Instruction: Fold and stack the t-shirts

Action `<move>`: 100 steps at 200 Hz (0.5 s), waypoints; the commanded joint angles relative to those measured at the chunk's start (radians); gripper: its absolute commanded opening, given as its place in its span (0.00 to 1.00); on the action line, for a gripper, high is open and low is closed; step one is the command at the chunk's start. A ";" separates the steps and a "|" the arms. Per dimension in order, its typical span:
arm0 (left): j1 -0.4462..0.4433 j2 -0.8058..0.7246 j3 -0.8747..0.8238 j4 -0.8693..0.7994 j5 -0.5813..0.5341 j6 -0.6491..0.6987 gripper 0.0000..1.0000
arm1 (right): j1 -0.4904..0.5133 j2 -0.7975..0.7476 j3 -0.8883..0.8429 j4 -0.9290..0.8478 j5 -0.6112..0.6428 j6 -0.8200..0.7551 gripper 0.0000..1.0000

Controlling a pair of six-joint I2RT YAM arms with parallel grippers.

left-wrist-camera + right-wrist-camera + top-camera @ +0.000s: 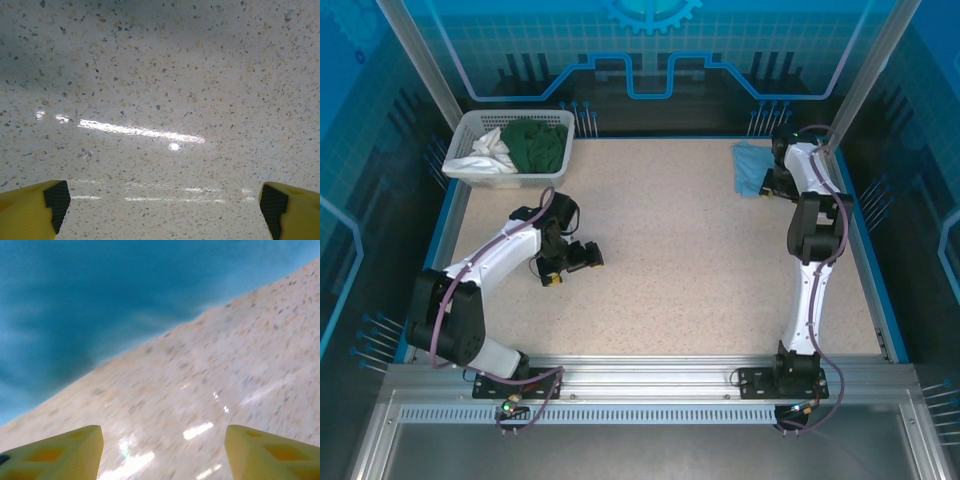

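Framing rail: a silver aluminium rail (650, 375) spans the near edge, with both arm bases bolted to it.
Open room: the speckled beige tabletop (690, 260) lies bare across its middle and near half; a thin blue edge strip (861, 230) bounds its sides.
Left gripper: the left gripper (160, 202) sits low over bare table left of centre, jaws spread wide, nothing between them.
Right gripper: the right gripper (162, 450) is at the far right, fingers well apart over bare table, holding nothing.
Shirt: the light blue t-shirt (750, 165) lies folded near the far right corner, its right side hidden by the right arm.
Basket: the white slotted plastic basket (470, 125) in the far left corner holds a dark green garment (538, 145) touching a white garment (492, 152).
Hard to make out: the right wrist view is blurred.
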 commanded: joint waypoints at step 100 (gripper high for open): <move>-0.010 -0.695 -0.134 -0.054 -0.369 -0.080 0.99 | 0.314 -0.704 -0.391 0.533 -0.009 0.030 1.00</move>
